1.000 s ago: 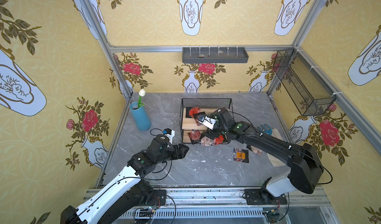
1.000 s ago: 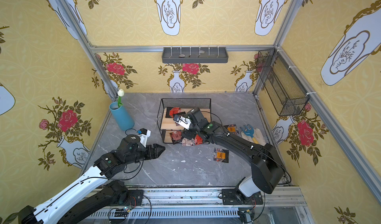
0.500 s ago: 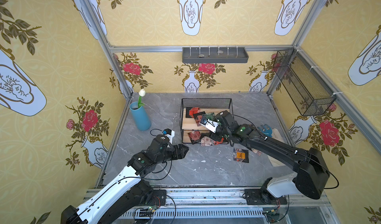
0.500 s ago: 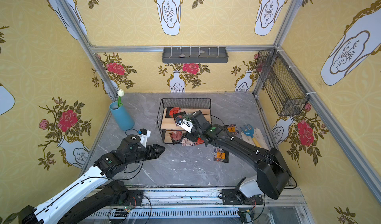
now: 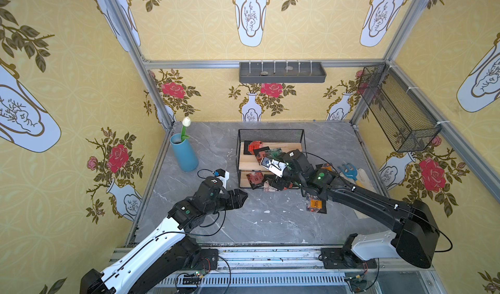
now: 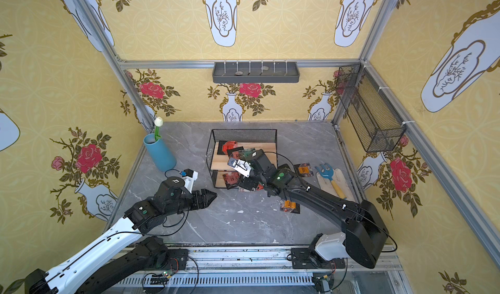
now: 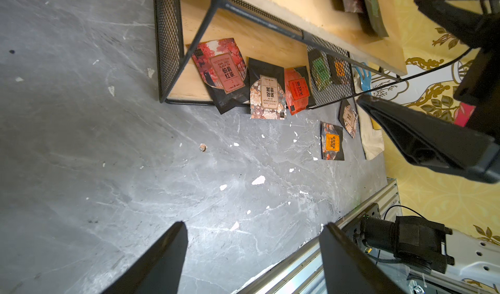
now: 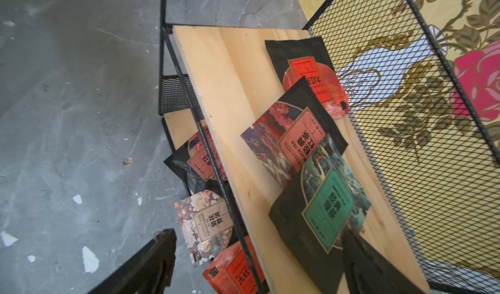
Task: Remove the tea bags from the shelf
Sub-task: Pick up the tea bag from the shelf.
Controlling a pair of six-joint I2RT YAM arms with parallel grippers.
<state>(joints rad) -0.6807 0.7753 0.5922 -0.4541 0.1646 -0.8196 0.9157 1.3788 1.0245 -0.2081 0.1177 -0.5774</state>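
Since a second ago your right arm's big black joint housing (image 5: 414,230) has swung a little toward the table's right edge, while the right claw (image 8: 258,234) stays at the shelf (image 5: 270,134); your left arm has not shifted. You have that right claw spread wide and holding nothing. One finger (image 8: 365,265) sits over a corner of the green tea bag (image 8: 327,214) on the upper board (image 8: 230,90), and whether it touches cannot be told. The other finger (image 8: 143,263) hangs past the board's front edge, above the table (image 8: 67,103). Partly under the green tea bag lies a dark red bag (image 8: 286,144), and beyond that a bright red bag (image 8: 313,84), nearest the mesh back. On the lower board (image 7: 270,44) three more bags poke out over the front edge: a pink-red bag (image 7: 220,68), a beige floral bag (image 7: 267,96) and an orange-red bag (image 7: 297,90). Off the shelf, toward the table's right edge, an orange-labelled bag (image 5: 315,204) lies flat on the table. Your left claw (image 7: 254,225) is also open and empty, and hovers over bare table just in front of the shelf's front left corner. Further out, a blue vase (image 5: 184,154) with a white tulip (image 5: 186,121) stands by the table's left edge, and a blue hand rake (image 5: 347,168) rests on a beige cloth (image 5: 362,179) by the right edge
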